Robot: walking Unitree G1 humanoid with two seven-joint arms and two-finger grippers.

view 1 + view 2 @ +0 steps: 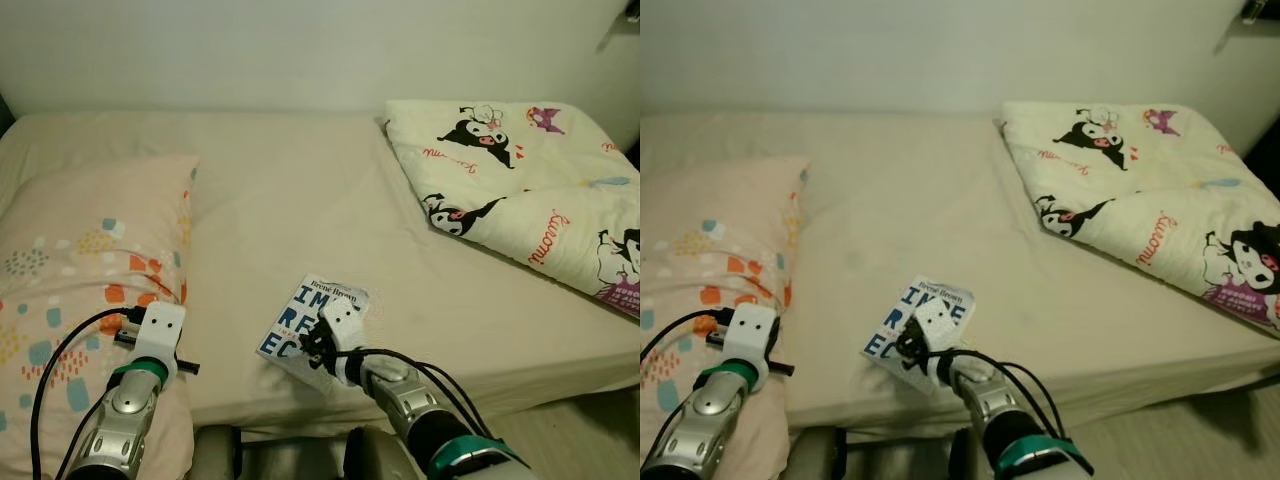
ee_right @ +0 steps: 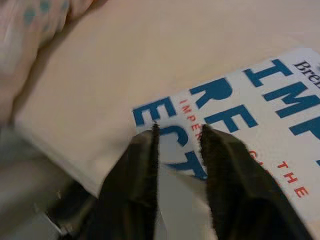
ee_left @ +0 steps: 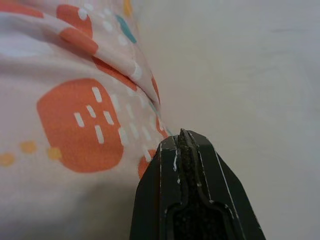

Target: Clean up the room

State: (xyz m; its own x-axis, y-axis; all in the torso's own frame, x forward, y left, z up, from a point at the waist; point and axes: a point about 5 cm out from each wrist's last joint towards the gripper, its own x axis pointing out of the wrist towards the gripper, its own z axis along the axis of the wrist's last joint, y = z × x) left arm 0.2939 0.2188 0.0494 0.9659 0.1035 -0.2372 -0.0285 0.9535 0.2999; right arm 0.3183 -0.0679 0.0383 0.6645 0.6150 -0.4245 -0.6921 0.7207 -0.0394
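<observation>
A white book (image 1: 312, 308) with big blue letters lies on the cream bed sheet (image 1: 300, 190) near the bed's front edge. My right gripper (image 1: 312, 350) sits over the book's near end. In the right wrist view its fingers (image 2: 145, 165) are open over the book's near edge (image 2: 172, 200), a narrow gap apart. My left gripper (image 3: 181, 132) is shut with nothing in it. Its tip hangs over the seam between the patterned pillow (image 1: 80, 260) and the sheet, at the bed's left front.
A folded cream blanket (image 1: 530, 190) with cartoon prints covers the bed's far right. The pillow fills the left side. A wall runs behind the bed. Pale floor (image 1: 585, 430) shows beyond the bed's right front corner.
</observation>
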